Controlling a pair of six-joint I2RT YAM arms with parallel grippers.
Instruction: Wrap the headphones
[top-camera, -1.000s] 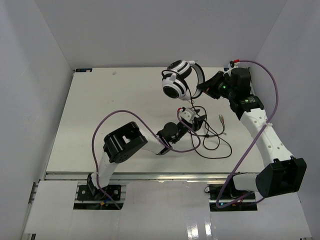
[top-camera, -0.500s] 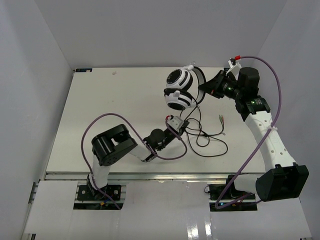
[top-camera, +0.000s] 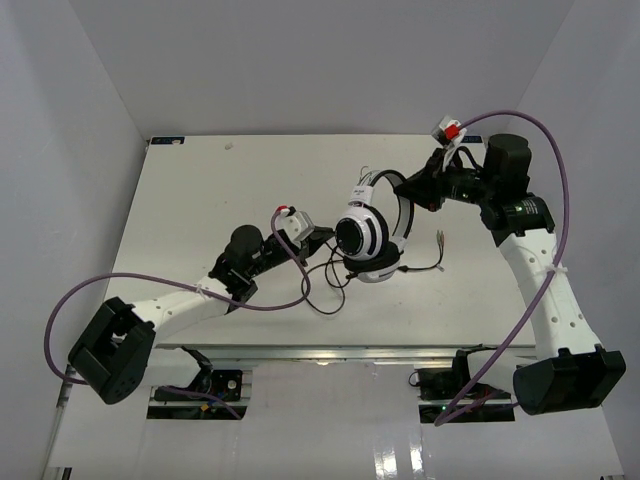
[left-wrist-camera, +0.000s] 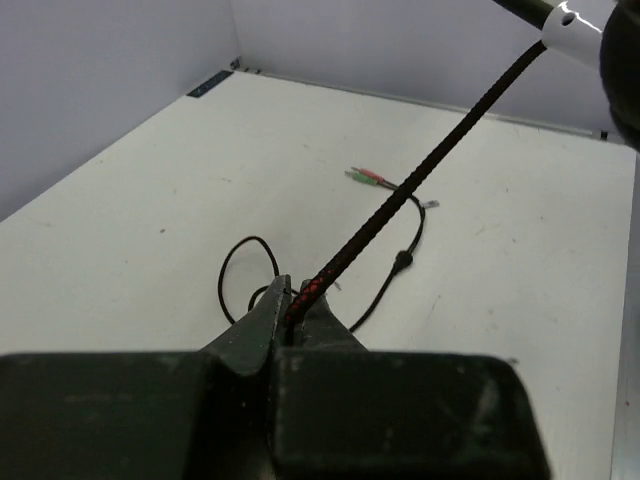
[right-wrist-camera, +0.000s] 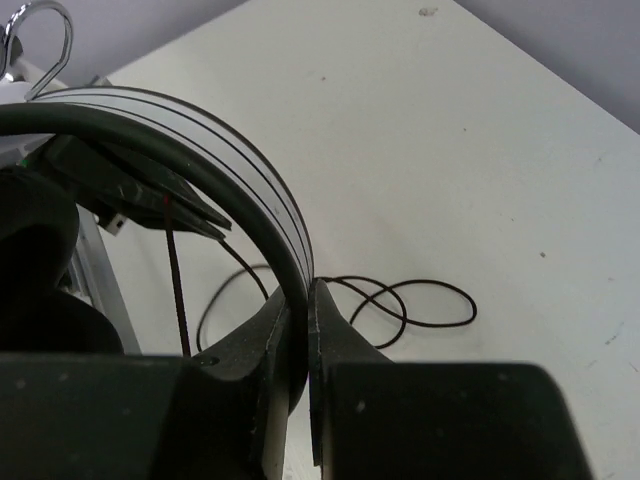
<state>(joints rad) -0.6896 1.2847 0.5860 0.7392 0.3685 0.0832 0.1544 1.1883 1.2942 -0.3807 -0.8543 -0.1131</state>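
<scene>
Right of centre in the top view, the headphones (top-camera: 368, 236) are hanging by their headband (top-camera: 400, 203), with the earcups toward the lower left; I cannot tell whether the lower earcup is touching the table (top-camera: 190, 200). The right gripper (top-camera: 417, 190) is reaching in from the upper right, and its jaws are pinching the headband, whose white, black-striped curve is running down between the 2 fingers in the right wrist view. The left gripper (top-camera: 318, 238) is sitting just left of the earcups, its jaws pressed together on the thin black cable (left-wrist-camera: 430, 172). From that grip the cable is stretching taut toward the upper right of the left wrist view. The rest of it is lying in loose loops on the table below the headphones, and 2 small plugs (left-wrist-camera: 364, 177), 1 green and 1 red, are lying near those loops.
</scene>
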